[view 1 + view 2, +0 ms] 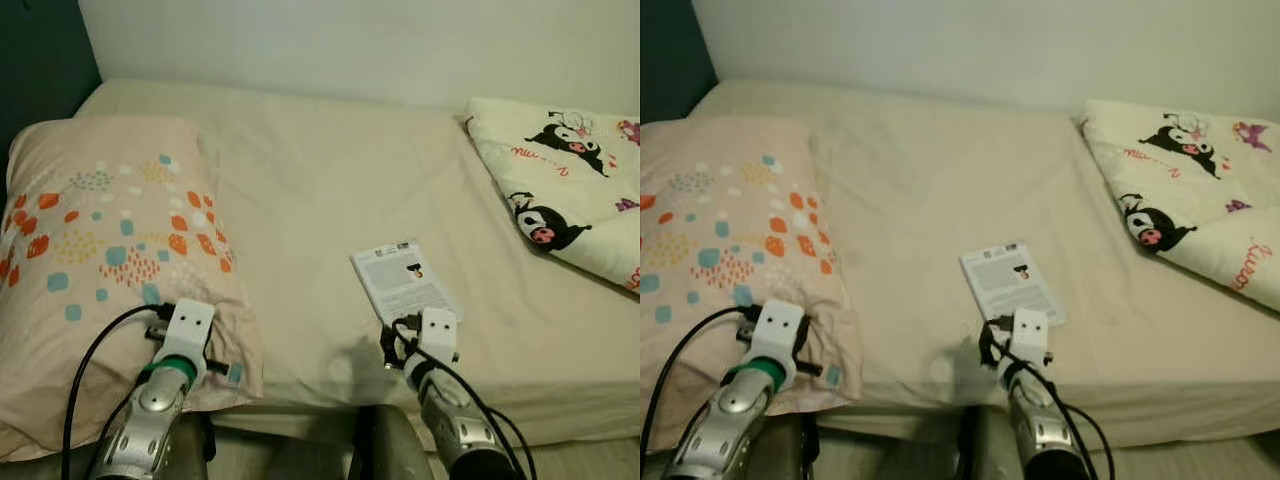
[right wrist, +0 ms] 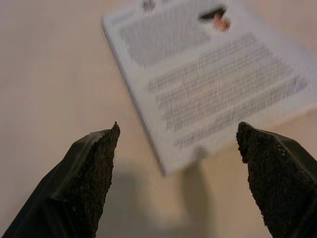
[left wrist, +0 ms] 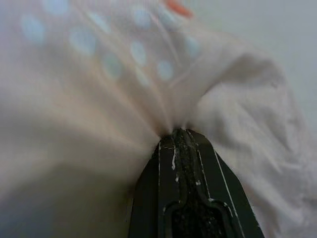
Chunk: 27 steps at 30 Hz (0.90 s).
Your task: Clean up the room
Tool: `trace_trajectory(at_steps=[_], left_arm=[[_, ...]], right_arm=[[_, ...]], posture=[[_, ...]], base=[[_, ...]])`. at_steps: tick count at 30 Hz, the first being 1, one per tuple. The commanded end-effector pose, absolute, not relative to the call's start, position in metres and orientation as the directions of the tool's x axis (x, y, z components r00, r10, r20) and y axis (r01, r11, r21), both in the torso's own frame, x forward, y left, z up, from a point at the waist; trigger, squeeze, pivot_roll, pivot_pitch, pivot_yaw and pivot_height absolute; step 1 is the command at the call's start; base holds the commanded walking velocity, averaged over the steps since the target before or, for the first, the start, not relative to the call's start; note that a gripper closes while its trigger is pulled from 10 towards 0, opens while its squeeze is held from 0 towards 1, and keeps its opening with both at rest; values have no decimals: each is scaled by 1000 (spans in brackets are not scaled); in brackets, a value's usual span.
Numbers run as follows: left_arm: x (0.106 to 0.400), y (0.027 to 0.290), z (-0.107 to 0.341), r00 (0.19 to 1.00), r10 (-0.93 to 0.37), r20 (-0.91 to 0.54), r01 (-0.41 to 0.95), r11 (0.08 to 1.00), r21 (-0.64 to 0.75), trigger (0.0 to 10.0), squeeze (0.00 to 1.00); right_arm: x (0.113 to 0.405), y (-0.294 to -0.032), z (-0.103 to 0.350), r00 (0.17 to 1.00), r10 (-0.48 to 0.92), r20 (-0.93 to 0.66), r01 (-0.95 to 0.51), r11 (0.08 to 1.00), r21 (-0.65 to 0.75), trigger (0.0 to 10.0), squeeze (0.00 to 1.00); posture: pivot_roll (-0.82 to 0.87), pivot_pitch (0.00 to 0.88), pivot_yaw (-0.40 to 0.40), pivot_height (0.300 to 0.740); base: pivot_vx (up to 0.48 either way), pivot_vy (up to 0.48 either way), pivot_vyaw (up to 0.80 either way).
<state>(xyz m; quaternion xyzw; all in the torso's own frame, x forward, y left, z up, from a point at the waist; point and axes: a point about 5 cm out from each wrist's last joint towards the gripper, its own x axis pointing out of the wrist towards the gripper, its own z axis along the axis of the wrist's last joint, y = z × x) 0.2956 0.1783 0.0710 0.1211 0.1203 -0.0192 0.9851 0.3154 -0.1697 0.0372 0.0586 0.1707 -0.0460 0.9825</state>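
A pink pillow with orange and blue spots lies on the left of the bed. My left gripper is shut on the pillow's near corner, bunching the fabric. A white printed booklet lies flat on the sheet near the bed's front edge. My right gripper hovers open just short of the booklet's near end. The right wrist sits short of the booklet's near edge.
A cream sheet covers the bed, which runs back to a white wall. A folded cartoon-print blanket lies at the right. A dark panel stands at the far left. The bed's front edge is just before me.
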Motion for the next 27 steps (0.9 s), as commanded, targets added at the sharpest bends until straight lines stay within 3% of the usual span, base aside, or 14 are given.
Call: trace_trajectory(at_steps=[1, 9, 10, 14, 20, 26, 27], left_arm=[[302, 173, 87, 977, -50, -205, 97, 969, 226, 10000, 0], [318, 174, 125, 983, -95, -156, 129, 966, 224, 10000, 0], [320, 174, 132, 984, -103, -148, 135, 966, 222, 10000, 0], [323, 178, 147, 987, -98, -129, 125, 967, 222, 10000, 0], [321, 207, 170, 994, -37, -101, 61, 966, 251, 10000, 0], [315, 228, 192, 998, 28, -57, -12, 966, 260, 10000, 0], [310, 237, 199, 998, 41, -50, -26, 963, 268, 10000, 0]], right_arm=[[318, -185, 39, 934, -121, -335, 165, 981, 106, 10000, 0], [332, -214, 55, 927, -201, -316, 229, 972, 53, 10000, 0], [333, -222, 56, 919, -225, -323, 253, 966, 45, 0, 0], [335, -235, 60, 903, -274, -331, 301, 953, 32, 0, 0], [341, -247, 69, 891, -320, -323, 349, 936, 34, 0, 0], [347, -243, 75, 904, -293, -313, 316, 948, 24, 0, 0], [350, -239, 77, 903, -287, -319, 309, 951, 20, 0, 0]], posture=[[146, 10, -63, 540], [174, 67, -37, 540], [183, 76, -24, 540], [198, 91, -17, 540], [272, 135, -10, 540], [334, 153, -9, 540], [363, 188, -7, 540]], base=[[0, 0, 0], [0, 0, 0], [0, 0, 0], [0, 0, 0], [0, 0, 0], [0, 0, 0], [0, 0, 0]])
